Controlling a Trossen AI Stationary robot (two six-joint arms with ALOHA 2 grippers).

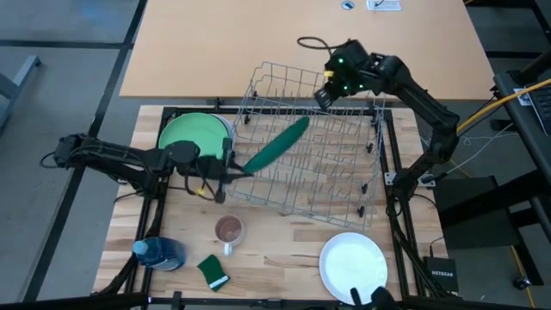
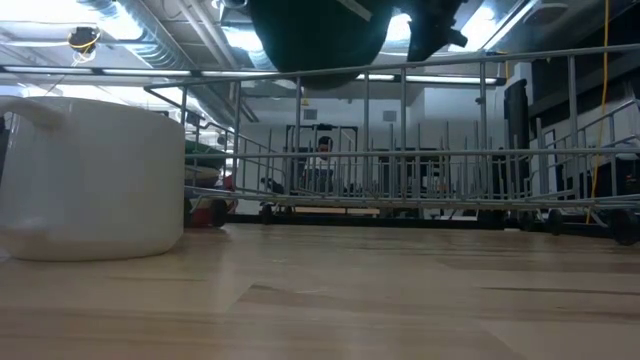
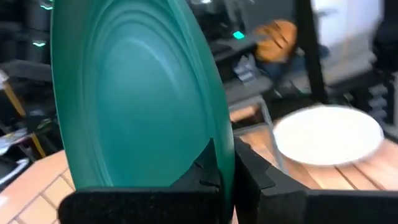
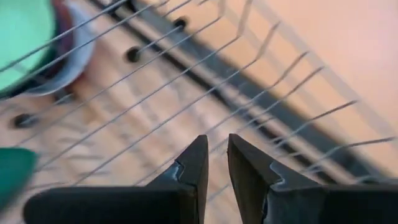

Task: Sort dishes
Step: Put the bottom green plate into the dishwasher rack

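left end effector (image 1: 231,170) grips dark green plate (image 1: 277,145) | over wire rack (image 1: 344,185)

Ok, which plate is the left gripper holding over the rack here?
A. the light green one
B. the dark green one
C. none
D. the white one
B: the left gripper is clamped on the rim of the dark green plate, which angles over the wire rack.
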